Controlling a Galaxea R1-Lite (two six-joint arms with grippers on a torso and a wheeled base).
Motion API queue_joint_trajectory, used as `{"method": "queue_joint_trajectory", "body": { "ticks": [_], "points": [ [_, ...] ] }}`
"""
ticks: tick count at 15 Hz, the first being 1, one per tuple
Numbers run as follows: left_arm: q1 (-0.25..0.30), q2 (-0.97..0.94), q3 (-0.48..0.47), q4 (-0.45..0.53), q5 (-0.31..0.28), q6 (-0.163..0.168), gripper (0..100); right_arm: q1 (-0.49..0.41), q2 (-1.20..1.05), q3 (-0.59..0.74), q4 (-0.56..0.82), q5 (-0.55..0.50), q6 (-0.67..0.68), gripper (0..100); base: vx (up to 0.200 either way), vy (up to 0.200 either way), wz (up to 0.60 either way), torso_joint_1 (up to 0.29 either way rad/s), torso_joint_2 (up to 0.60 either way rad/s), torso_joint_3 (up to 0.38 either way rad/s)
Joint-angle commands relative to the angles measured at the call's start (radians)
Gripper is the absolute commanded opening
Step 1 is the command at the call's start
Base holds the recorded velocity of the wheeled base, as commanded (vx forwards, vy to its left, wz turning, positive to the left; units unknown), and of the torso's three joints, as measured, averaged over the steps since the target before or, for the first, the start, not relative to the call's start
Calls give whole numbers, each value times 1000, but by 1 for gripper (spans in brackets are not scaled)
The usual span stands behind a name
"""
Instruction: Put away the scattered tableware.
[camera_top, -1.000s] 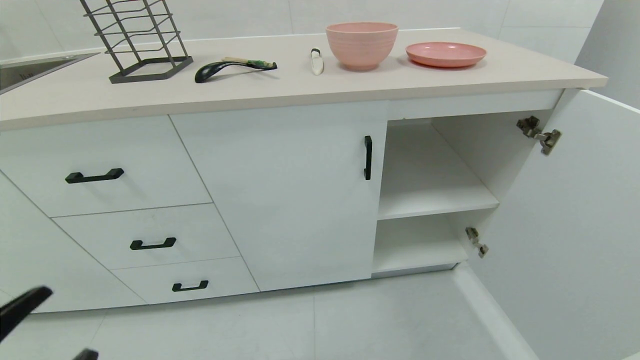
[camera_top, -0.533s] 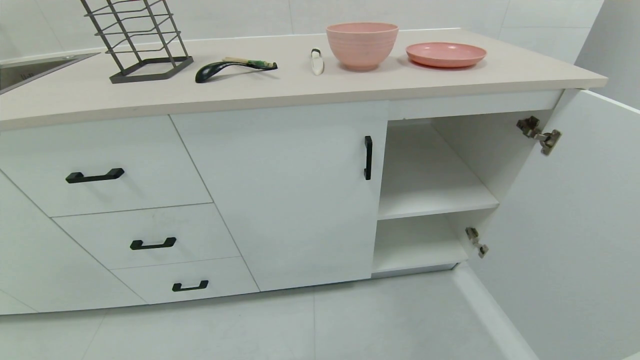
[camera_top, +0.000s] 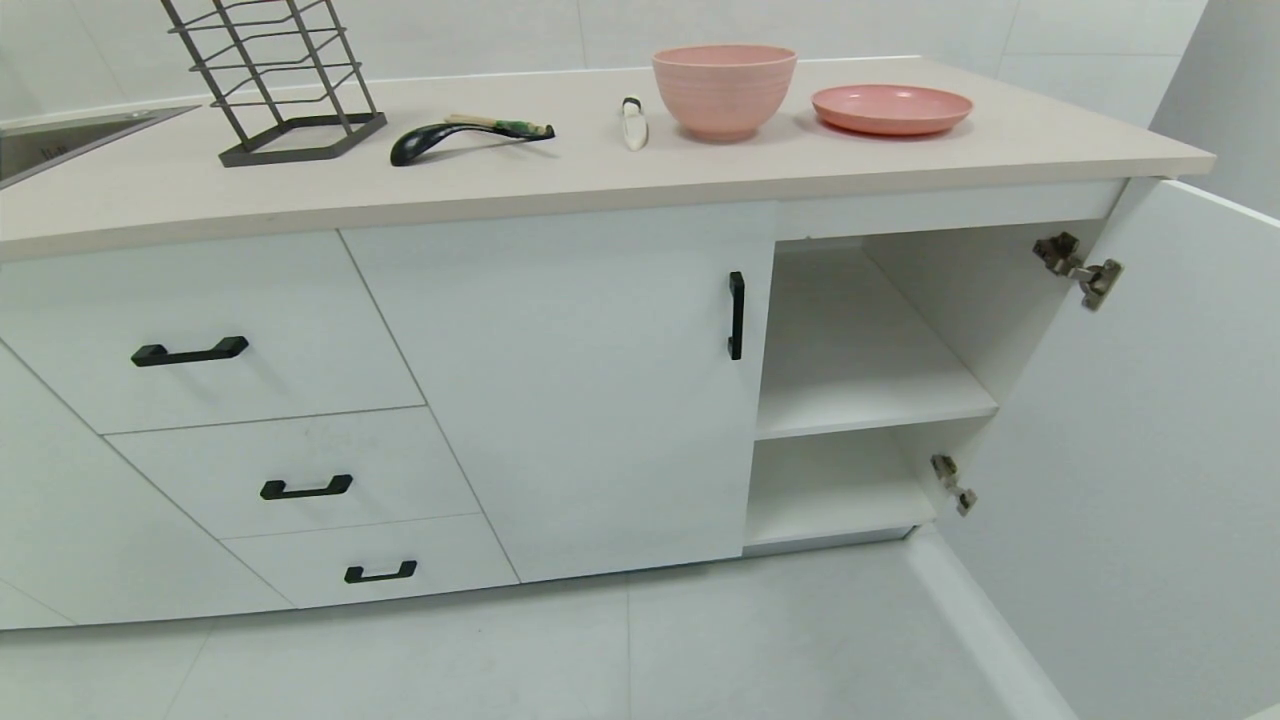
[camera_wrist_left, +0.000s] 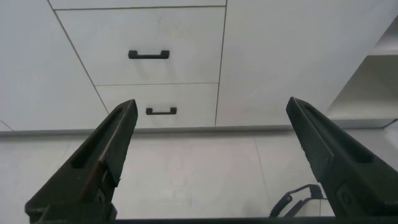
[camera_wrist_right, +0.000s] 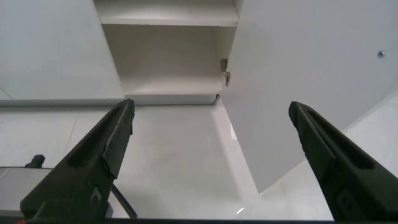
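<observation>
tableware (camera_top: 633, 122) lies on the worktop (camera_top: 600, 175): bowl (camera_top: 724, 88), plate (camera_top: 891, 107), spoon (camera_top: 460, 138). none is put away, i judge; the cupboard (camera_top: 860, 350) stands open. my left hand (camera_wrist_left: 211, 106) and right hand (camera_wrist_right: 208, 106) hang low, spread wide, empty.

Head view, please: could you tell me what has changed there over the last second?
The left end effector drew back from the lower left corner; it hangs open before the white drawers. The pink ribbed bowl, pink round plate, black spoon and small white spoon stayed on the beige countertop; the white cabinet door stayed open.
</observation>
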Motion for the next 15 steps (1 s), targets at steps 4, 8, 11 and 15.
{"method": "queue_joint_trajectory", "body": {
  "ticks": [4, 8, 11, 15],
  "points": [
    [2, -1, 0, 0, -1, -8, 100, 0, 3, 0, 4, 2, 32, 100, 0, 0, 0, 0, 0, 0],
    [2, -1, 0, 3, -1, -11, 100, 5, 3, 0, 4, 2, 32, 100, 0, -100, 0, 0, 1, 0],
    [2, -1, 0, 3, -1, -14, 100, 5, 2, 0, 4, 2, 32, 100, 0, -200, 0, 2, 2, 1],
    [2, -1, 0, 2, 1, -20, 100, 5, 2, 0, 4, 2, 32, 100, 150, -50, 0, 4, -2, -2]
  ]
}}
